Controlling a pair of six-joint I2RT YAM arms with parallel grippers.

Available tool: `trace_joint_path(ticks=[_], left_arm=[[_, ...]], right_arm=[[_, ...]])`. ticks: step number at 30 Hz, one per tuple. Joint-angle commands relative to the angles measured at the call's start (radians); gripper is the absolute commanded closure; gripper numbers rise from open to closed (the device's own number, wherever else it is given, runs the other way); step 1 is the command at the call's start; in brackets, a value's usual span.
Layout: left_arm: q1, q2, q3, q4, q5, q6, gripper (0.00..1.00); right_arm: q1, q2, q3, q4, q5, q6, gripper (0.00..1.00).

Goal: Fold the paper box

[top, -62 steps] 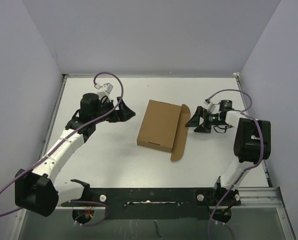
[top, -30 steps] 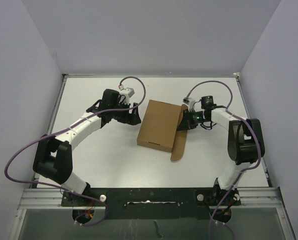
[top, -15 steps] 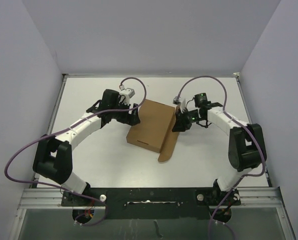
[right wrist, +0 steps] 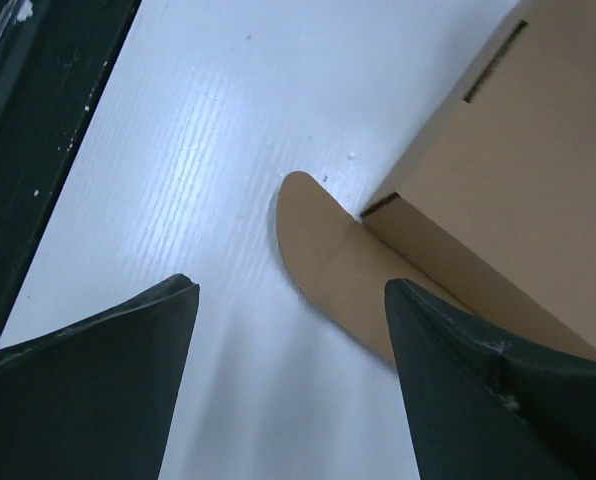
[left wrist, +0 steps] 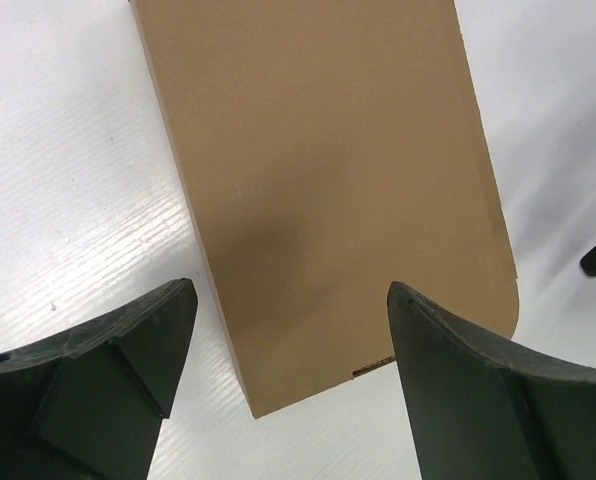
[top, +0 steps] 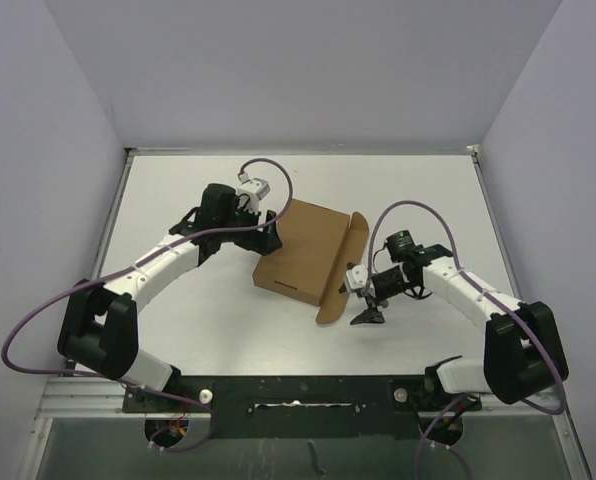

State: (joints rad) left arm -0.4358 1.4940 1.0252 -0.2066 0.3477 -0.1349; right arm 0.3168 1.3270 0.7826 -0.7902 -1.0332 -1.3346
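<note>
Found the plain brown cardboard paper box (top: 300,250) skewed near the middle of the white surface (top: 218,330), long rounded flap (top: 338,285) splayed out on its right. Straddled the left edge with the left pincer (left wrist: 290,292), spread wide, likely steadying. Poised the right pincer (right wrist: 290,288), also released and empty, low by the flap's near end, probably to lift it.

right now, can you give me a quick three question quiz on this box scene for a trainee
1. True or false: the right jaws are shut on the paper box.
2. In the top view, the box's open flap lies along its: A) left side B) right side C) far side.
3. Which arm's jaws sit beside the box's left edge in the top view?
Key: 1 false, they are open and empty; 2 B; 3 the left jaws.
</note>
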Motion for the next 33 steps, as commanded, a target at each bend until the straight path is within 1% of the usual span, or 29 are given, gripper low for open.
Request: trace_joint_path(ticks=[1, 3, 6, 12, 17, 22, 33], left_arm=[[-0.006, -0.058, -0.002, 0.079, -0.001, 0.015, 0.24], [-0.006, -0.056, -0.005, 0.079, -0.009, 0.017, 0.24], [-0.006, -0.055, -0.012, 0.089, -0.014, 0.021, 0.24], [-0.022, -0.053, -0.045, 0.151, -0.018, 0.010, 0.25], [-0.034, -0.020, -0.028, 0.117, -0.063, 0.011, 0.26], [-0.034, -0.016, -0.020, 0.107, -0.080, 0.010, 0.26], [-0.034, -0.014, -0.021, 0.103, -0.093, 0.007, 0.26]], right_arm=[[0.141, 0.016, -0.003, 0.104, 0.146, -0.042, 0.25], [0.190, 0.038, -0.002, 0.127, 0.209, -0.013, 0.28], [0.259, 0.058, -0.020, 0.165, 0.290, 0.005, 0.28], [0.369, 0.101, -0.034, 0.218, 0.395, 0.034, 0.30], [0.433, 0.126, -0.048, 0.287, 0.479, 0.081, 0.36], [0.459, 0.136, -0.051, 0.349, 0.567, 0.126, 0.41], [0.455, 0.121, -0.054, 0.389, 0.618, 0.165, 0.52]])
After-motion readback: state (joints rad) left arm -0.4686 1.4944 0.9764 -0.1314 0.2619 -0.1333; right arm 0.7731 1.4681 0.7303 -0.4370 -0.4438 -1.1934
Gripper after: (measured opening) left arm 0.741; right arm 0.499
